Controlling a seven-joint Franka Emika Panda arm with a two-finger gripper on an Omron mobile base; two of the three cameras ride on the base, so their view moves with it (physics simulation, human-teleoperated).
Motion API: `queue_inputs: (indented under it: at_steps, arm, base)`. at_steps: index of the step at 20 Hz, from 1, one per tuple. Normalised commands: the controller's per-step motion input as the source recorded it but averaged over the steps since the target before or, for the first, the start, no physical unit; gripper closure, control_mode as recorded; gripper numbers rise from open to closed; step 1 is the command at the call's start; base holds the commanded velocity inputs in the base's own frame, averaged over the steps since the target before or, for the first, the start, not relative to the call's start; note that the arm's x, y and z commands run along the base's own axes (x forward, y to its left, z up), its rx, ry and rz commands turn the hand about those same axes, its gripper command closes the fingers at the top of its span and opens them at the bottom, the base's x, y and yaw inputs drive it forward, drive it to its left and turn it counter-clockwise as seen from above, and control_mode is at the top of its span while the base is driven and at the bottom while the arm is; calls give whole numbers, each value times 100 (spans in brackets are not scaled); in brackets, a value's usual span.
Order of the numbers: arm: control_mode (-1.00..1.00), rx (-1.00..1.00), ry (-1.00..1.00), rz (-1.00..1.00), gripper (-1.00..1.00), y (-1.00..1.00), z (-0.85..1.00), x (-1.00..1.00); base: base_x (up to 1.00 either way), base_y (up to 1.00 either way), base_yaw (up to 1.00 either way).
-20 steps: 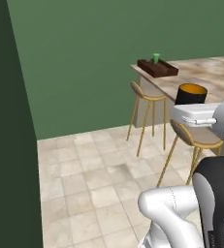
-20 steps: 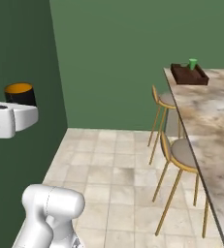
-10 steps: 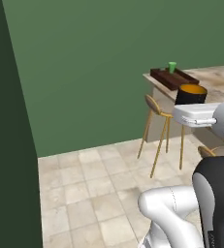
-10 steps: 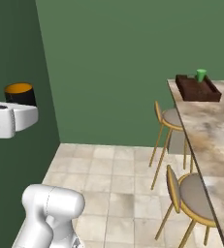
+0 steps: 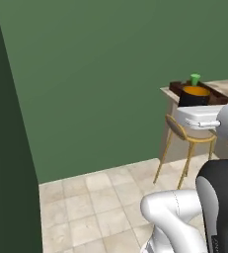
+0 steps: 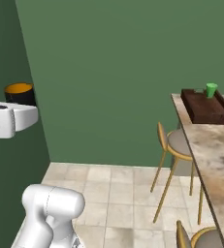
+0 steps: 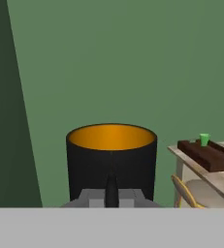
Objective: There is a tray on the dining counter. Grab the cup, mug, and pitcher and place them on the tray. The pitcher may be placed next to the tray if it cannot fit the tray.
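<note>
I see the marbled surface carrying the tray at its far end, with the cup standing in it.

Flat dark green wall fills the background ahead of the end effector. Beige tiled floor far below it. Gold-legged stool with round grey seat sits ahead and to its right, lower down, near the wall. Second stool of the same kind closer in, partly cropped.
</note>
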Motion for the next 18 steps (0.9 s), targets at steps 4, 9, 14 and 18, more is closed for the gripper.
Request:
queue_inputs:
  at_steps: [4,9,14,18]
  arm:
    - [100,0,0,0,100,0,0,0]
    - [100,0,0,0,100,0,0,0]
    - [100,0,0,0,100,0,0,0]
    - [100,0,0,0,100,0,0,0]
  base:
    - [100,0,-3]
    - [99,0,-2]
    - [93,-8,-5]
    - [74,-18,-23]
